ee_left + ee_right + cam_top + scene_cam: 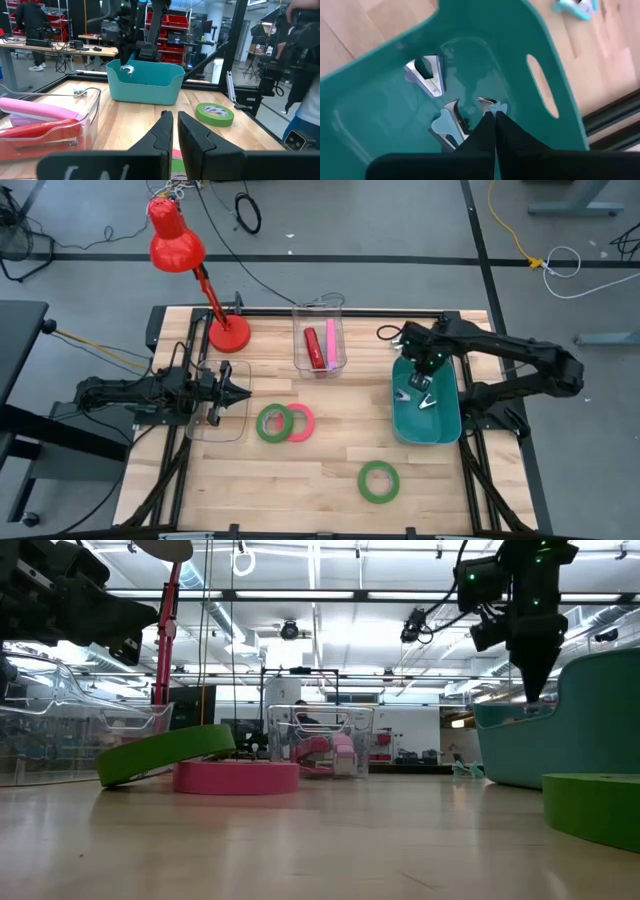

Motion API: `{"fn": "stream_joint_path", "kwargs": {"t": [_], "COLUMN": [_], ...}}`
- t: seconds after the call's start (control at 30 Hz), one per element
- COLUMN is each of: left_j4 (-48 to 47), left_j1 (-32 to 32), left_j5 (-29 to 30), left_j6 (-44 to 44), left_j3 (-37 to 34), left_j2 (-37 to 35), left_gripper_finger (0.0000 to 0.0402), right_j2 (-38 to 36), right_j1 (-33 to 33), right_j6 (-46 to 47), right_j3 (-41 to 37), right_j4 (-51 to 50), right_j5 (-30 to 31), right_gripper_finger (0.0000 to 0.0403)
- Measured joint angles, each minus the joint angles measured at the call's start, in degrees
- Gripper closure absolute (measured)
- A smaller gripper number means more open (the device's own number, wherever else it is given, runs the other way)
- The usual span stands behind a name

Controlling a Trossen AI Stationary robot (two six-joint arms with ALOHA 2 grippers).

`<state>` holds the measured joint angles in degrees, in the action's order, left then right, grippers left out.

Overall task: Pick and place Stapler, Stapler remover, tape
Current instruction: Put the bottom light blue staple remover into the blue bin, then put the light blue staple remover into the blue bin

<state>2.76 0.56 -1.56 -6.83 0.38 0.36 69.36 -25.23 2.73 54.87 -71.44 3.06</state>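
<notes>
A teal bin point(446, 425) stands at the table's right. Two stapler removers point(427, 75) point(451, 124) lie on its bottom. My right gripper point(424, 370) points down over the bin's far end, shut, its tips point(495, 116) at about rim height point(534, 692), holding a light-blue stapler remover. A red stapler point(311, 346) and a pink one point(330, 345) lie in a clear box point(320, 366). Of the tape, a green ring point(271, 423) leans with one edge on a pink ring point(301, 422). Another green ring point(379, 481) lies flat near the front. My left gripper point(243, 392) waits at the left, level and shut point(173, 120).
A red desk lamp point(228, 332) stands at the far left. A clear tray point(216, 420) lies under my left gripper. Another light-blue stapler remover point(576, 5) lies on the wood just outside the bin's end wall. People point(27, 30) stand in the room beyond.
</notes>
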Motion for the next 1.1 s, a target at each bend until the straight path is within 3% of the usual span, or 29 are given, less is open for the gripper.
{"fn": "stream_joint_path", "kwargs": {"t": [0.33,0.7,0.87,1.1], "left_j4": [0.00,0.00,0.00,0.00], "left_j1": [0.02,0.02,0.00,0.02], "left_j5": [0.00,0.00,0.00,0.00], "left_j6": [0.02,0.00,0.00,0.00], "left_j3": [0.00,0.00,0.00,0.00], "left_j2": [-0.02,-0.01,0.00,-0.01], "left_gripper_finger": [0.0371,0.0371,0.0371,0.0371], "right_j2": [2.41,2.38,2.38,5.88], "right_j1": [-0.48,-0.44,-0.68,-4.83], "right_j6": [6.05,15.03,13.12,1.88], "right_j3": [0.00,1.14,6.89,17.35], "right_j4": [0.23,-2.68,-2.78,-2.51], "right_j5": [0.39,-4.09,-4.01,-3.42], "right_gripper_finger": [0.0389,0.0256,0.0230,0.0233]}}
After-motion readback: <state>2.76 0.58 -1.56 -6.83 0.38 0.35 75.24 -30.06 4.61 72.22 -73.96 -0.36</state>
